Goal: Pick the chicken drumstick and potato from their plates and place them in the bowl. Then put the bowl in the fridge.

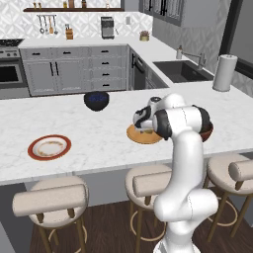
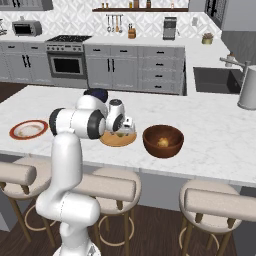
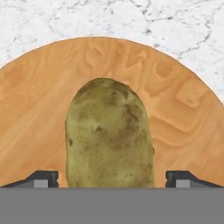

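olive-brown oval potato is seen lying on the round orange-tan wooden plate, bare rim around it; gripper is spread apart, fingertips flanking it untouched, above the white marble counter.

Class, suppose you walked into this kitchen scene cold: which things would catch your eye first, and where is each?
The potato on the orange-tan plate, with the open gripper straddling it. Right of that plate, the reddish-brown bowl with something golden inside. Far left on the marble counter sits the red-rimmed plate.
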Robot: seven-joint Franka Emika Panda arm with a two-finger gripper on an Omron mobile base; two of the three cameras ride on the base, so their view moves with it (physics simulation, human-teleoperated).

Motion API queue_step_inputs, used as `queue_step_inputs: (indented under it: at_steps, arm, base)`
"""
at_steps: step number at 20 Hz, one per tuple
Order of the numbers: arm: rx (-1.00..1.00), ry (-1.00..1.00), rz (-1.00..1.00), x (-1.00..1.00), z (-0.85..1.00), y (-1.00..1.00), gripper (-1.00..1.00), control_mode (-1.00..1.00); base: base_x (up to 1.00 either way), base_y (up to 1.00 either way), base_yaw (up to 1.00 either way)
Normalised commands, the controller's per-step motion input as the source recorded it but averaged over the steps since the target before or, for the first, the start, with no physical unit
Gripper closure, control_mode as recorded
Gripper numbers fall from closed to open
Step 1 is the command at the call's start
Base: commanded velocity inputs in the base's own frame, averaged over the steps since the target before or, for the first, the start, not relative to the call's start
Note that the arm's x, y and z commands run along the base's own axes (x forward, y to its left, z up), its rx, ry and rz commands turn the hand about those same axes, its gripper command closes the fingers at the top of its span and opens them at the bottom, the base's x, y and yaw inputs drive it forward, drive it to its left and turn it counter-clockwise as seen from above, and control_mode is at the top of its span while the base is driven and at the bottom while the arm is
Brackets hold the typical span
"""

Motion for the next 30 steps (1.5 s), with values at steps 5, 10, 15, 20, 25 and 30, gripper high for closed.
queue_step_inputs:
  at_steps: [5, 10, 15, 20, 25, 30]
  arm:
    - [0.00, 0.00, 0.00, 0.00, -0.04, 0.00, 1.00, -1.00]
    - [0.00, -0.05, 0.00, -0.19, 0.54, -0.12, 1.00, -1.00]
    - [0.01, -0.03, 0.00, -0.70, 0.65, -0.64, 1.00, -1.00]
    - [0.00, 0.00, -0.01, -0.66, 0.37, -0.99, 1.00, -1.00]
    - [0.00, 0.00, -0.04, -0.39, 0.54, -0.87, 1.00, -1.00]
    - [0.00, 0.01, -0.05, -0.33, 0.28, -0.72, 1.00, -1.00]
  base:
    - [0.00, 0.00, 0.00]
    - [0.00, 0.00, 0.00]
    - [0.00, 0.00, 0.00]
    - [0.00, 0.00, 0.00]
    - [0.00, 0.00, 0.00]
    - [0.00, 0.00, 0.00]
